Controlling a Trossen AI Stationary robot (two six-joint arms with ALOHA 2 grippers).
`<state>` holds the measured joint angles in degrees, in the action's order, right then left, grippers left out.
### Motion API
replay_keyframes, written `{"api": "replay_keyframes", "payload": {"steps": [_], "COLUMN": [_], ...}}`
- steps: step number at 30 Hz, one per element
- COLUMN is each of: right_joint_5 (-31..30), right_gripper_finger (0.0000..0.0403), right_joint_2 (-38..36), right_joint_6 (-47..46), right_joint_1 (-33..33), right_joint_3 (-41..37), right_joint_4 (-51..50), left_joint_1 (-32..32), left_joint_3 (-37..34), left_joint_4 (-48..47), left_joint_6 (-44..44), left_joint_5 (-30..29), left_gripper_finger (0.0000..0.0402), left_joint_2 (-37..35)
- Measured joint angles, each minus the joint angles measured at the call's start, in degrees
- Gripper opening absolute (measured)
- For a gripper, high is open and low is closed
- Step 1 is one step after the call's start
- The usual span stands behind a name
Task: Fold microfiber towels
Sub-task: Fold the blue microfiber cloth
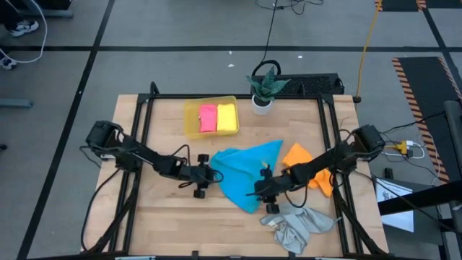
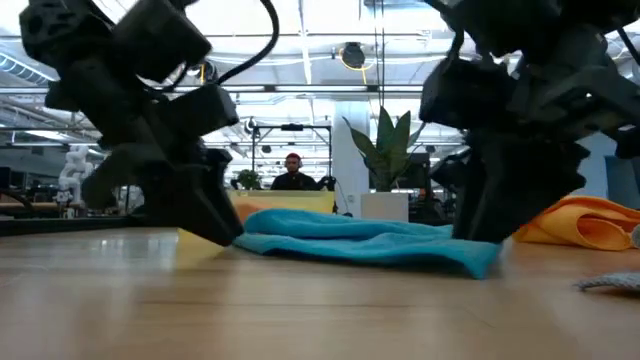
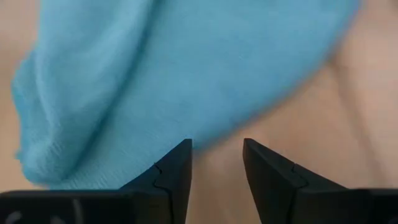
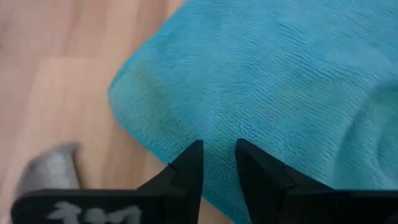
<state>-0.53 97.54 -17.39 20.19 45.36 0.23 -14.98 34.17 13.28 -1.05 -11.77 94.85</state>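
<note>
While the blue towel [image 1: 242,173] lies spread and rumpled between our two arms, we hold the left gripper [image 1: 203,175] at its near-left edge and the right gripper [image 1: 264,189] on its opposite side, low over the cloth. From the left fingers [image 3: 176,176], parted with a clear gap and empty, the towel lies just ahead, its edge at the tips. The right fingers [image 4: 189,169], parted more narrowly with nothing between them, stand directly above the fabric beside a rounded corner. The cloth's long axis runs diagonally away from both grippers; we judge each arm about equally near its own edge. Beyond the left gripper, the yellow tray [image 1: 190,120] holds a folded pink towel [image 1: 208,118] and yellow towel [image 1: 227,117] side by side. The orange towel [image 1: 298,157] lies under the right arm, and the grey towel [image 1: 297,226] is crumpled near the right gripper.
</note>
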Motion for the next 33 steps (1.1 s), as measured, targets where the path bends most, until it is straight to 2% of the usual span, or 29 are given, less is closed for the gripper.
{"api": "replay_keyframes", "payload": {"steps": [4, 7, 11, 15, 18, 23, 26, 30, 33], "right_joint_5": [-5.19, -10.05, -14.81, -12.64, -11.18, -8.87, -6.83, -5.49, -5.14], "right_gripper_finger": [0.0084, 0.0083, 0.0083, 0.0084, 0.0087, 0.0090, 0.0091, 0.0091, 0.0091], "right_joint_2": [-3.50, -7.93, -14.42, -15.24, -12.10, -7.39, -6.65, -6.65, -6.65], "right_joint_6": [-2.77, -5.89, -7.78, -3.83, -1.66, 0.75, 1.77, 3.36, 5.55], "right_joint_1": [-0.09, 0.02, 0.67, 0.87, 0.96, 0.89, 0.96, 1.24, 2.53], "right_joint_3": [-0.05, -0.37, -0.35, -2.44, -4.38, -4.92, -4.94, -4.94, -4.91], "right_joint_4": [-10.12, -17.57, -15.88, -3.83, 3.37, 5.85, 6.41, 9.90, 12.31], "left_joint_1": [-3.72, -7.19, -9.50, -8.17, -6.30, -1.45, 1.92, 5.33, 5.97], "left_joint_3": [0.00, 0.00, 0.02, 0.00, -0.03, -0.10, -0.03, 1.13, 2.51], "left_joint_4": [0.33, 1.69, 4.26, 4.91, 4.47, 8.94, 12.81, 13.30, 10.21], "left_joint_6": [-2.16, -2.13, 0.55, 5.84, 10.01, 14.33, 15.28, 15.57, 16.33], "left_joint_5": [1.79, 0.85, -4.83, -4.83, -5.12, -4.84, -2.66, 1.64, 3.05], "left_gripper_finger": [0.0145, 0.0145, 0.0145, 0.0145, 0.0145, 0.0145, 0.0145, 0.0144, 0.0120], "left_joint_2": [-3.20, -6.50, -8.68, -7.58, -4.67, 3.02, 6.08, 7.51, 7.08]}}
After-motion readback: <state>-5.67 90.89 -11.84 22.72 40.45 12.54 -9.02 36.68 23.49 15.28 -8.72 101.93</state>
